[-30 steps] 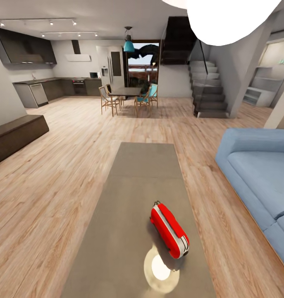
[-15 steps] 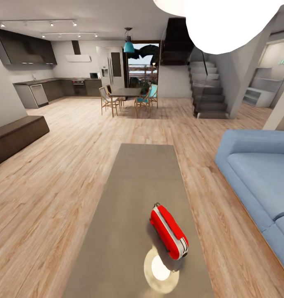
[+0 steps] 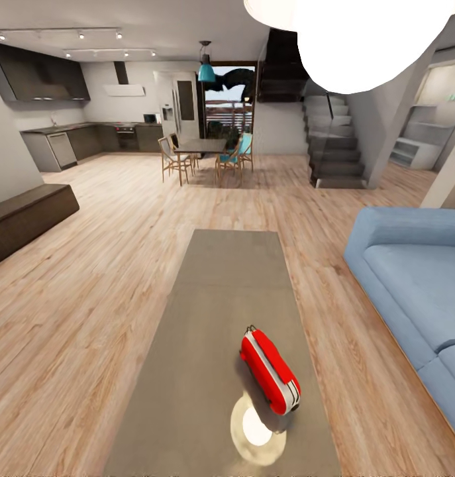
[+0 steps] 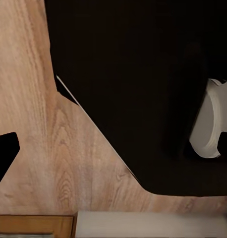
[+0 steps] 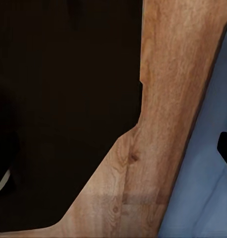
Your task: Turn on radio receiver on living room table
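1. The grippers are not seen clearly; whether they are open or shut cannot be told.
2. The red radio receiver [image 3: 269, 370] is seen lying on its side on the near end of the table [image 3: 214, 311], beside a bright round shine.
3. It is judged small, light, hard and a bit slippery; it is best steadied by its thin handle.
4. In the wrist views, wood floor [image 4: 39, 144] and blue sofa [image 5: 202, 188] are shown close up.

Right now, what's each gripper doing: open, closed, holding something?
Left gripper: cannot be told; its wrist view looks down at wood floor.
Right gripper: cannot be told; wood floor and blue sofa in its view.
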Available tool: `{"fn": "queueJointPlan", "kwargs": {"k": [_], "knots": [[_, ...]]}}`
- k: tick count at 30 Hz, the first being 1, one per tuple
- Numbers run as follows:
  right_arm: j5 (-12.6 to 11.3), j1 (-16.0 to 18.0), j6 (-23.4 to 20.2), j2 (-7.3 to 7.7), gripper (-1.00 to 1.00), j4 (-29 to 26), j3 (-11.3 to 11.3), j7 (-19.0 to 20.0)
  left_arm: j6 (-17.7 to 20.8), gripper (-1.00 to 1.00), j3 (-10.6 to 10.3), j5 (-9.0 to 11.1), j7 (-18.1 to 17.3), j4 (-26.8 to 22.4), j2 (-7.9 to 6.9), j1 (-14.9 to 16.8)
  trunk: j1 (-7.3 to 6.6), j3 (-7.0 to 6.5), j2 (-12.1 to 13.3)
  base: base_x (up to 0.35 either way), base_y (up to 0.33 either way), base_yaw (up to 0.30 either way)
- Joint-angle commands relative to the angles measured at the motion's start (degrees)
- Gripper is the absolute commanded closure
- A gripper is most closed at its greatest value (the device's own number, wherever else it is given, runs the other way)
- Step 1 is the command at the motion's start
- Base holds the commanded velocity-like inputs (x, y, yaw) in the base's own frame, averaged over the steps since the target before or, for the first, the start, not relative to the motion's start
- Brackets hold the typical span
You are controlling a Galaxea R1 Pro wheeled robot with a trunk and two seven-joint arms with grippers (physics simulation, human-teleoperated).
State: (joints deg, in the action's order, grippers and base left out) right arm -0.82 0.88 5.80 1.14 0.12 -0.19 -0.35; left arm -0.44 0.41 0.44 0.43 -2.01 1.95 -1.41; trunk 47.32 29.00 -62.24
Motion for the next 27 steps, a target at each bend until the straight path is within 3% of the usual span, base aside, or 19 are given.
{"fn": "queueJointPlan", "kwargs": {"k": [1, 27], "knots": [[0.0, 0.0, 0.0, 0.0, -1.0, 0.0, 0.0, 0.0, 0.0, -1.0, 0.0, 0.0, 0.0, -0.2, -0.01, 0.0, -0.23, -0.09, 0.4, 0.0, 0.0, 0.0], [0.3, 0.0, -0.1, -0.08, -1.0, 0.0, 0.1, 0.1, 0.2, -1.0, 0.0, 0.1, 0.0, -1.1, -0.02, 0.0, -5.94, -2.38, 10.8, 0.0, 0.0, 0.0]]}}
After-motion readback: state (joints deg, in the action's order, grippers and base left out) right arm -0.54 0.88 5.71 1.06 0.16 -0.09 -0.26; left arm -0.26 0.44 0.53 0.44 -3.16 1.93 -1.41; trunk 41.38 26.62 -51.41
